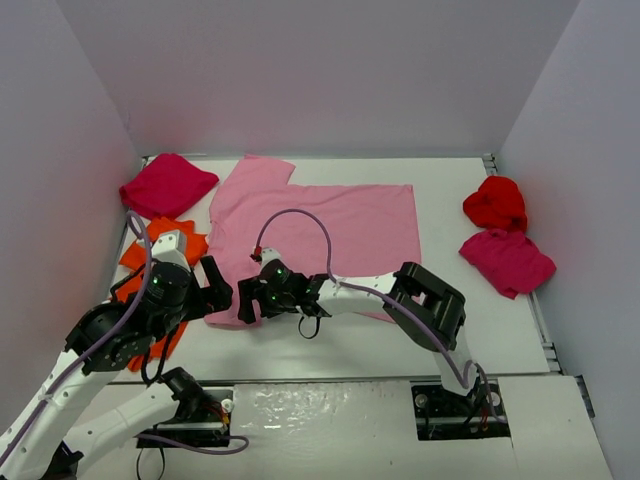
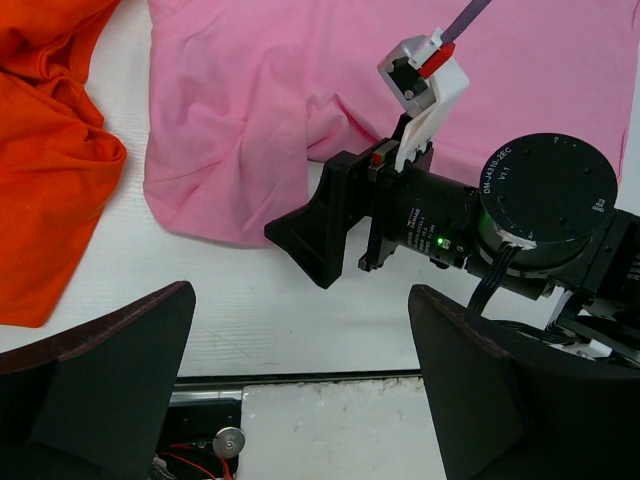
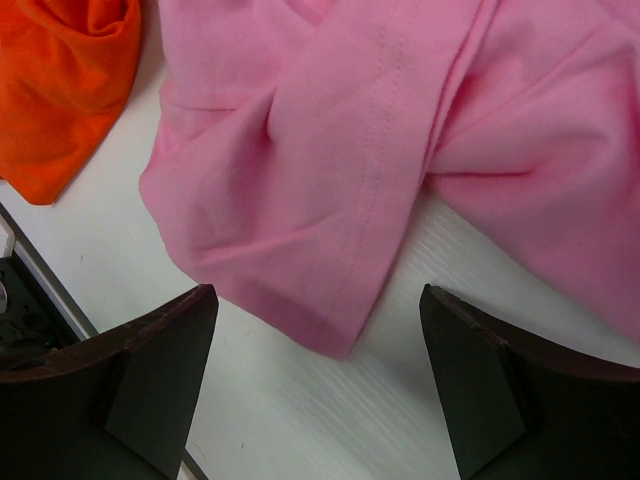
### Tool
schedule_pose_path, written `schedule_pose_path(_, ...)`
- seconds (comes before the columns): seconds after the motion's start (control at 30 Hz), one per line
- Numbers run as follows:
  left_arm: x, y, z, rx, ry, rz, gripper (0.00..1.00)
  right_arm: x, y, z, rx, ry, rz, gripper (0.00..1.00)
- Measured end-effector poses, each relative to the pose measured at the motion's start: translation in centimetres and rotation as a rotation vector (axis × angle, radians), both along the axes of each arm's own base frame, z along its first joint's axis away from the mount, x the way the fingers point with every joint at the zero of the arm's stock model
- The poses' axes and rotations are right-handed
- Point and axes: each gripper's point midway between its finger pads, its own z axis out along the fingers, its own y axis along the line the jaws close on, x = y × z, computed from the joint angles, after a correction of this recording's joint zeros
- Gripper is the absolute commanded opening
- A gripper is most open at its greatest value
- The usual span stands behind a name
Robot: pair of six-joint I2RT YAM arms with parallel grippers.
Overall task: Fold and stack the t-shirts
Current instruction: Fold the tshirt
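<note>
pink t-shirt [image 1: 330, 225] lies spread on the table [image 1: 300, 350]. left gripper [image 2: 300, 350] and right gripper [image 3: 318, 350], both with fingers apart, crowd its near-left sleeve; orange t-shirt bunches just beside. 2 magenta t-shirts [image 1: 167, 184] and 1 red t-shirt [image 1: 496, 202] lie well apart.

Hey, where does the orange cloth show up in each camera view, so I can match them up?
Top external: orange cloth on the left side, about mid-height.
Left wrist: along the left edge, upper part.
Right wrist: upper left corner.
Shared landmark: the pink shirt, whose corner lies just right of the orange in all three.
</note>
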Motion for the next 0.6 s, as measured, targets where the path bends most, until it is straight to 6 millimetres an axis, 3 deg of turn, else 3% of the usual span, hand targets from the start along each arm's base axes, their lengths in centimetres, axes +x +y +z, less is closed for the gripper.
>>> schedule_pose_path(0.4,0.0,-0.3,-0.8,0.010,0.026,-0.010,0.86,0.0,0.9,-0.4,0.035,-0.003,0.021,0.57)
schedule_pose_path(0.6,0.4,-0.8,-1.4,0.019,0.045,-0.016,0.86,-0.3,0.4,-0.6,0.062,-0.014,0.020,0.60)
